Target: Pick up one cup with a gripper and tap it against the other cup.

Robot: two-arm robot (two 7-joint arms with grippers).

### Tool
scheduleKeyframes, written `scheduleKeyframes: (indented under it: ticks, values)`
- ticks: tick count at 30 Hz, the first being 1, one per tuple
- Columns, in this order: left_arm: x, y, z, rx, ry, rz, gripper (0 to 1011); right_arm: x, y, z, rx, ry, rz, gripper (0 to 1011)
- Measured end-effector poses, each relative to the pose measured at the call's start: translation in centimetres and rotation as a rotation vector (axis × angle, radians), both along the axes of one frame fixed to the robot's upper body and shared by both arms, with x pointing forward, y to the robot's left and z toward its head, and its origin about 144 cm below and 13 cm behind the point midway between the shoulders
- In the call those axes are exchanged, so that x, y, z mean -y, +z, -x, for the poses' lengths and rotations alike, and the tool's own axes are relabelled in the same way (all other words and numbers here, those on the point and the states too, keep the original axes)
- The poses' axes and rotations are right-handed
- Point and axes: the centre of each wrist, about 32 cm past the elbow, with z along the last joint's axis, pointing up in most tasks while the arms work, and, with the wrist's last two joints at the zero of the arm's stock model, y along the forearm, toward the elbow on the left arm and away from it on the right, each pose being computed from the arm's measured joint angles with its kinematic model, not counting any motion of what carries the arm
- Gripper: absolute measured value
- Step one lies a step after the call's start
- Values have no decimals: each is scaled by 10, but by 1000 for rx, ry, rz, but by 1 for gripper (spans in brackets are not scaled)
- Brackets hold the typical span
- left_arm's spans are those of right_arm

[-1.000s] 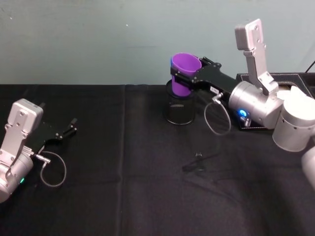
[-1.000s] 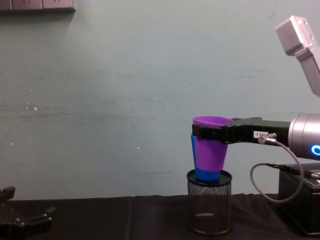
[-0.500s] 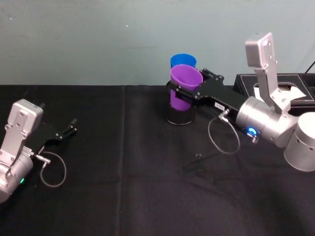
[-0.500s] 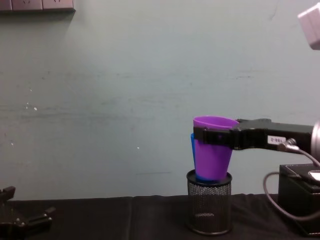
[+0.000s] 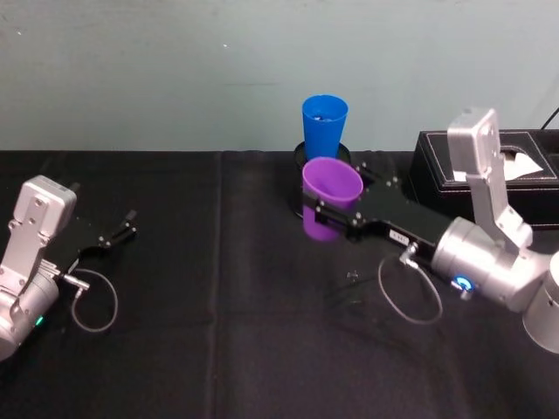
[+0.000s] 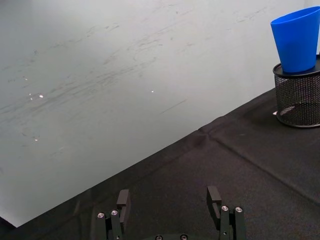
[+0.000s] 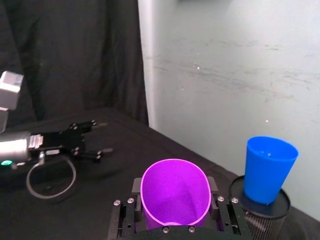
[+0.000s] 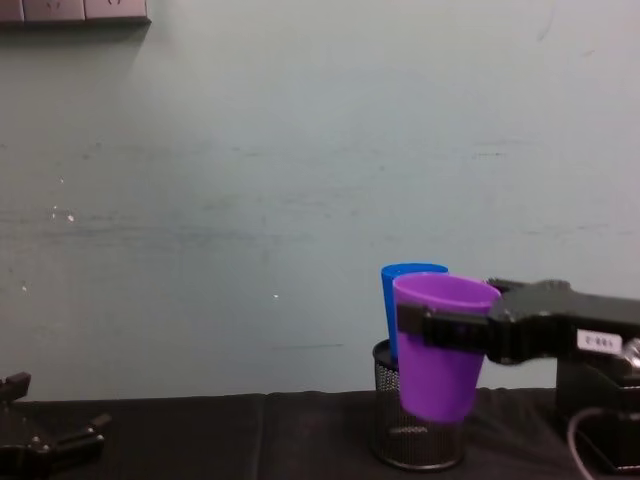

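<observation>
Purple cup (image 5: pixel 330 199) was clamped just under its rim by the right gripper (image 5: pixel 332 212). It hung clear of the table (image 5: pixel 218 332), right of centre and a little short of the far edge, mouth up and tilted slightly.

Procedure, judged from this position:
1. The left gripper (image 6: pixel 168 200) lay near the table's left edge, fingers apart and empty. It was best left parked.
2. The blue cup (image 5: pixel 324 128) stood upright on an upturned mesh holder (image 6: pixel 296 97) at the far edge, apart from the purple cup. It probably sat loose, so a hard knock could tip it off.
3. The purple cup should travel away from the far edge and down to the table.
4. Contact with the table should be light, made with cup plastic and not with the black fingers.
5. The clamp should stay firm, as a tapered wall may slip downward.

Not determinable:
- The gap between the cups in the chest view, where they overlapped.
- The front of the holder in the head view, covered by the purple cup.
- The contents of the box (image 5: pixel 437 166) at the far right edge.
</observation>
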Motion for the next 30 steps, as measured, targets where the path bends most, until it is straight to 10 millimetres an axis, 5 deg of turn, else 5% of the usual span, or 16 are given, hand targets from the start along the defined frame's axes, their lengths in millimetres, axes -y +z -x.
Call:
scheduleKeyframes:
  ticks: [30]
  values:
    - [0,0,0,0,0,0,1000,4,-53,27,-30,-31,73,734]
